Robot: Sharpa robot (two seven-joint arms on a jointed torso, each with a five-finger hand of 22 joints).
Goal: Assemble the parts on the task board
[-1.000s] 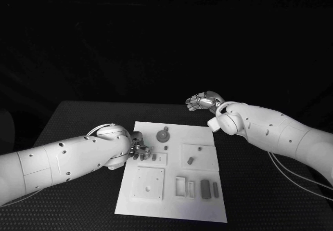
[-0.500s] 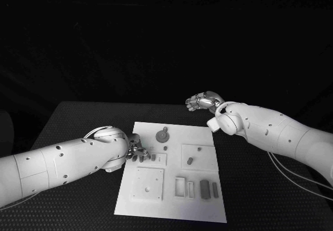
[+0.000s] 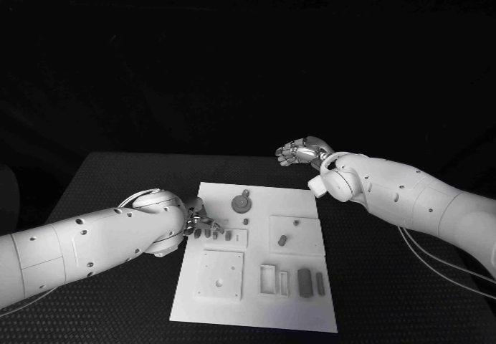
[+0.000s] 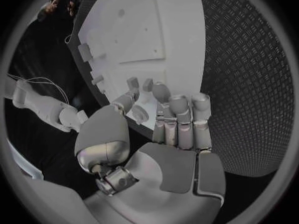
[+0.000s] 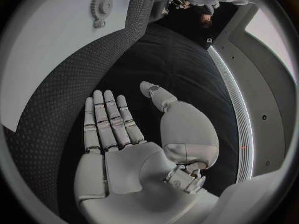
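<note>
From the head camera, the white task board [image 3: 259, 266] lies flat on the black tabletop [image 3: 114, 179]. The left hand [image 3: 203, 225] hovers at the board's left edge, just beside a small framed recess with short pegs. The right hand [image 3: 301, 151] hangs well beyond the board's far edge, fingers spread, holding nothing. A round gear-like part [image 3: 241, 204] sits near the far end; dark block parts [image 3: 306, 281] stand near the near end.

In the left wrist view, the left hand's fingers [image 4: 181, 115] are curled over the board's rim; whether they pinch a peg I cannot tell.

The right wrist view shows an open, flat palm [image 5: 134, 159].

The parts look small, rigid and light, likely slick plastic; pinching them by their sides with the fingertips seems wisest.
</note>
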